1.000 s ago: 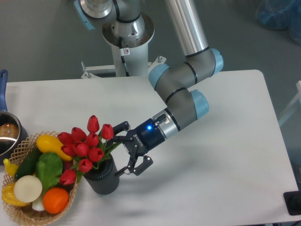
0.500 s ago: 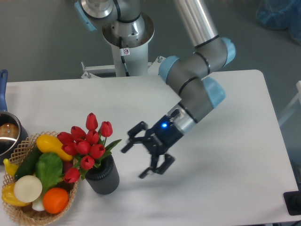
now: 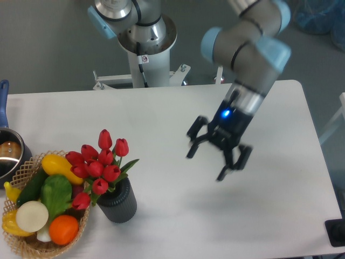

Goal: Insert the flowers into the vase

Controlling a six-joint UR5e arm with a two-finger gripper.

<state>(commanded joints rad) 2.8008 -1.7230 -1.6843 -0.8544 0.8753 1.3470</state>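
The flowers (image 3: 98, 166), a bunch of red tulip buds with green leaves, stand with their stems inside the vase (image 3: 118, 203), a short dark ribbed cylinder at the table's front left. The buds lean left over the basket. My gripper (image 3: 207, 164) hangs open above the middle of the table, well to the right of the vase, with nothing between its fingers.
A wicker basket (image 3: 19, 242) with several toy fruits and vegetables stands just left of the vase. A metal pot (image 3: 7, 156) with a blue handle sits at the left edge. The arm's base (image 3: 145, 43) stands behind the table.
The gripper has let go of the flowers and pulled away up and to the right, from beside the vase to mid-table. The flowers stay in the vase.
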